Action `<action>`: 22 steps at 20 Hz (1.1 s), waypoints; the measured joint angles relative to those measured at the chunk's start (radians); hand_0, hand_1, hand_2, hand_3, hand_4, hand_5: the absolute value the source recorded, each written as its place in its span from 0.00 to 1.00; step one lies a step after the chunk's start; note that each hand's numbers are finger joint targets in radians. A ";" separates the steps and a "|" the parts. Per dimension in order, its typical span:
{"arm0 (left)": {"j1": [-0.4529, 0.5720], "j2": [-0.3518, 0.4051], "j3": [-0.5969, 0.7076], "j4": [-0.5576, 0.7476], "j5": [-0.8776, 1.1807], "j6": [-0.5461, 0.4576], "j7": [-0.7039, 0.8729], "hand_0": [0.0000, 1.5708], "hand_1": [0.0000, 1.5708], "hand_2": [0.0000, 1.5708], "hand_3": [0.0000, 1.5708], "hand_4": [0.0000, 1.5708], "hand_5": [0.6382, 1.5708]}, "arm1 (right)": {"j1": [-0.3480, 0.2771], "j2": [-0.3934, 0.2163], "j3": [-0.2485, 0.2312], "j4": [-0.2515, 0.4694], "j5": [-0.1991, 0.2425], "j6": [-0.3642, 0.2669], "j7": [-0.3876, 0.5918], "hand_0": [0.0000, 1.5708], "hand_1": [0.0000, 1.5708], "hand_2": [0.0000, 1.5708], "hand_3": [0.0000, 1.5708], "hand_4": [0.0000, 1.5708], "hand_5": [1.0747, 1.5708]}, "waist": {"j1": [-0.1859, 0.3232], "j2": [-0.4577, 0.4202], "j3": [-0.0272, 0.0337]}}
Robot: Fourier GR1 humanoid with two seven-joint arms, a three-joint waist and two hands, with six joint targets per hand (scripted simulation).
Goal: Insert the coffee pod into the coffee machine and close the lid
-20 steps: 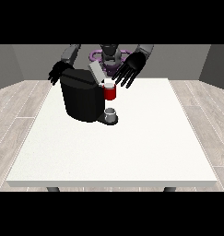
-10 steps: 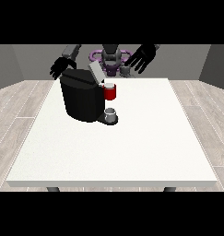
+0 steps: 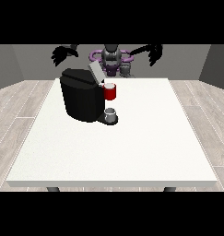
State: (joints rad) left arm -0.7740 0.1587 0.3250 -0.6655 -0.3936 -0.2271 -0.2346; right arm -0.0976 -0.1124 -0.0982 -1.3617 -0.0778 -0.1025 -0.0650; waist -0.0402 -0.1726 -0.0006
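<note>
A black coffee machine [image 3: 83, 98] stands on the white table [image 3: 132, 138] at the left of its middle. Its grey lid [image 3: 96, 73] is tilted up and open. A red part [image 3: 110, 91] sits at the machine's front head, and a small grey cup [image 3: 111, 114] stands on the tray below it. I cannot make out a separate coffee pod. The hand at the view's left [image 3: 62, 54] hangs in the air above and behind the machine. The hand at the view's right [image 3: 155, 53] is raised far to the right, fingers hanging down. Neither hand holds anything.
The robot's torso [image 3: 111, 59] stands behind the table's far edge. The table's right half and its near part are bare white surface. Wooden floor lies around the table.
Both hands have risen, away from the machine. The hand at the view's right moved far right and up. The lid stays tilted open.
</note>
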 measured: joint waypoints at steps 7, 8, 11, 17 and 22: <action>0.123 -0.048 0.046 -0.021 0.090 -0.023 -0.015 0.00 0.00 0.00 0.00 0.00 1.00 | -0.062 -0.051 0.025 -0.091 -0.014 0.063 0.091 0.00 0.00 0.00 0.00 0.00 1.00 | 0.054 -0.061 0.0001; 0.141 -0.050 0.046 -0.032 0.100 -0.028 -0.018 0.00 0.00 0.00 0.00 0.00 1.00 | -0.066 -0.052 0.028 -0.105 -0.020 0.073 0.097 0.00 0.00 0.00 0.00 0.00 1.00 | 0.057 -0.059 0.0001; 0.177 -0.069 0.047 -0.064 0.135 -0.051 -0.022 0.00 0.00 0.00 0.00 0.04 1.00 | -0.095 -0.073 0.021 -0.114 -0.033 0.101 0.110 0.00 0.00 0.00 0.00 0.00 1.00 | 0.093 -0.055 0.0003; 0.235 -0.115 0.028 -0.149 0.196 -0.072 0.008 0.00 0.00 0.00 0.00 0.00 1.00 | -0.127 -0.069 0.069 -0.106 0.020 0.111 0.113 0.00 0.00 0.00 0.00 0.14 1.00 | 0.148 -0.037 0.0005; 0.316 -0.140 -0.021 -0.268 0.239 -0.078 0.032 0.00 0.00 0.00 0.00 0.07 1.00 | -0.165 -0.072 0.071 -0.078 0.037 0.127 0.108 0.00 0.00 0.00 0.00 0.00 1.00 | 0.173 -0.015 0.0006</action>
State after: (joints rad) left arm -0.4584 0.0185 0.3040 -0.9339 -0.1545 -0.3046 -0.2027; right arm -0.2627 -0.1843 -0.0273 -1.4401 -0.0406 0.0241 0.0434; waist 0.1328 -0.1880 0.0000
